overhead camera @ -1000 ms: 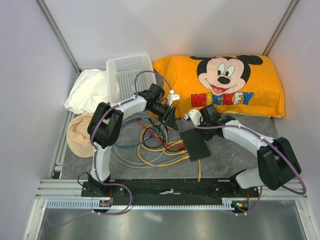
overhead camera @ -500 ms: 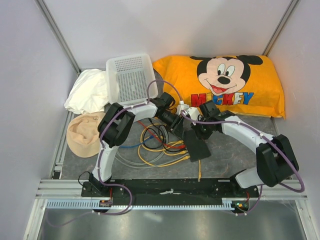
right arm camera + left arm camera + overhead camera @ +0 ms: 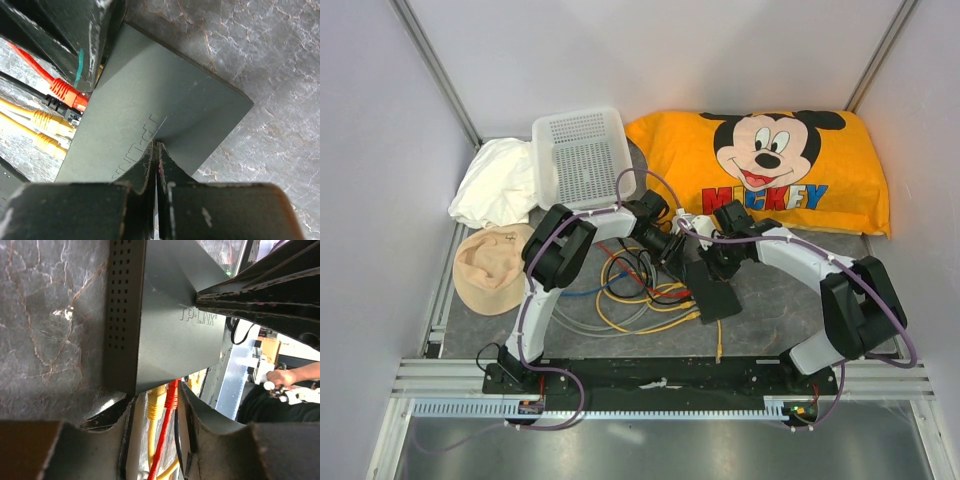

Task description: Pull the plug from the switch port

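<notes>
The black box (image 3: 715, 290) lies flat on the grey mat (image 3: 770, 310), just below the middle of the overhead view. Raised letters on its lid read TP-LINK, seen in both wrist views. Its socket edge faces the tangle of cables (image 3: 620, 300) to the left. A red plug (image 3: 172, 396) and a yellow plug (image 3: 156, 404) sit side by side in that edge, at the bottom centre of the left wrist view. The right wrist view also shows a black plug (image 3: 62, 107) beside the red one.

The left gripper (image 3: 150, 400) has its jaws apart, one finger on each side of the red and yellow plugs; whether they touch them I cannot tell. The right gripper (image 3: 156, 150) is fully closed and empty, its fingertips pressed down on the lid beside the lettering.

At the upper right of the overhead view, an orange pillow (image 3: 670, 150) reads MICKEY in coloured letters.
</notes>
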